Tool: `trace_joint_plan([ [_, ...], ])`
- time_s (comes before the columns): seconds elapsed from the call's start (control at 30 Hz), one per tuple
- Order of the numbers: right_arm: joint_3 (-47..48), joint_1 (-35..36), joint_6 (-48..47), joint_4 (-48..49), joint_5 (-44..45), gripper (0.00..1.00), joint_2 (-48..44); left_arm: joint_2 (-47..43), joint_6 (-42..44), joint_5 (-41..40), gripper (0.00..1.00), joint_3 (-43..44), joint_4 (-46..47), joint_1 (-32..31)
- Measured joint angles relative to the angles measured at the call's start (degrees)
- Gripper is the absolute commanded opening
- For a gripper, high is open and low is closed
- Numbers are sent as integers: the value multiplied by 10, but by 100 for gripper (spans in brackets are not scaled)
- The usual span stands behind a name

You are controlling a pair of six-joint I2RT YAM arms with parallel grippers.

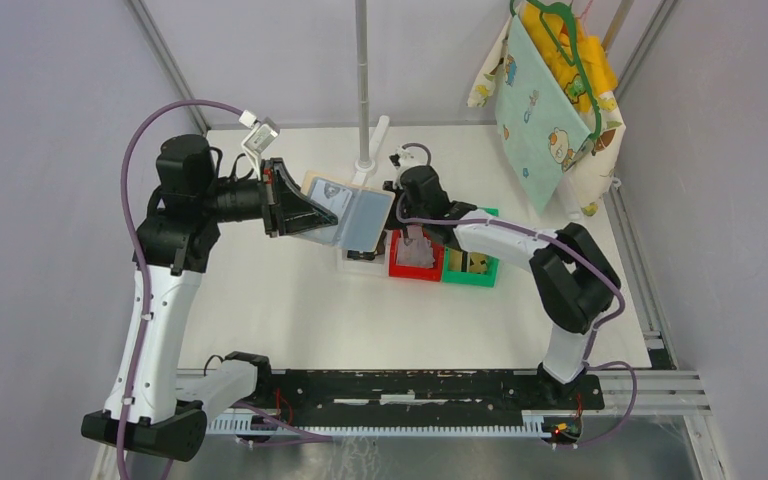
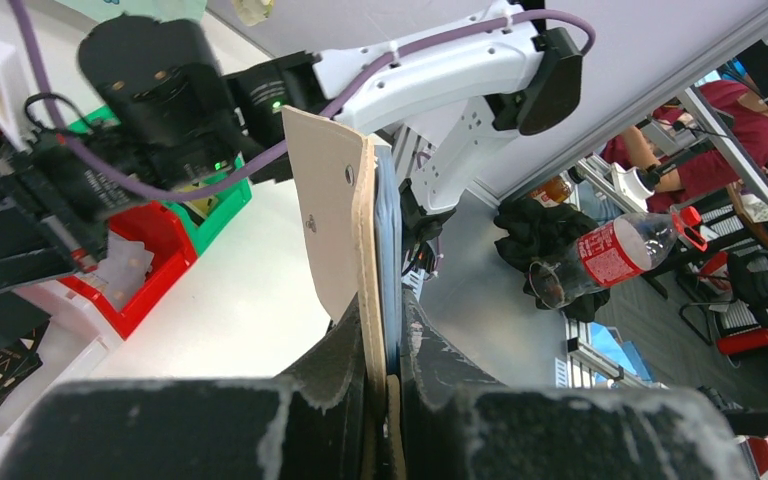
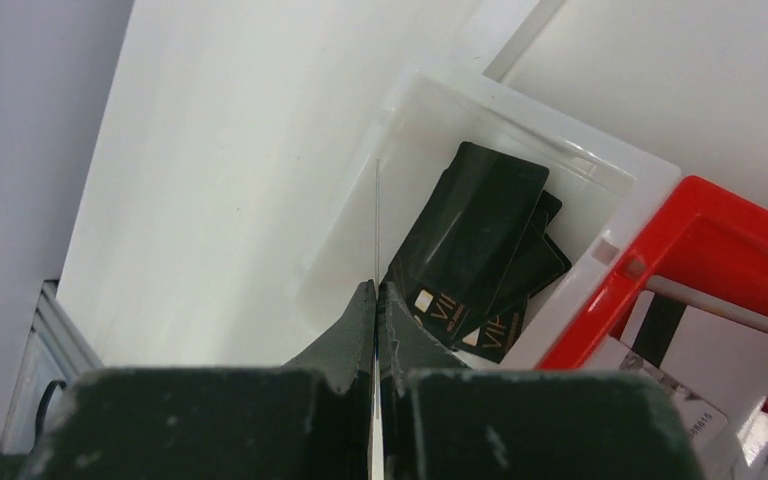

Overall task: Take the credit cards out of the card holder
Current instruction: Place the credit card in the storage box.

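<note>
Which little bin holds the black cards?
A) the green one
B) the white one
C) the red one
B: in the right wrist view the black cards lie in the white bin, while the red bin beside it holds pale cards.

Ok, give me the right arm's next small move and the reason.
Probably open the right gripper: it pinches a thin card edge-on above the white bin, where black cards already lie. The left gripper holds the card holder clear.
</note>
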Motion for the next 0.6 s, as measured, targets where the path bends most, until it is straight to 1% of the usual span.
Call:
trace_joint_plan([
  [0.27, 65, 36, 32, -5, 76, 0, 81, -13, 0, 0, 2, 5, 0, 0],
  [0.6, 70, 54, 76, -7, 130, 0, 110, -23, 0, 1, 2, 5, -2, 0],
])
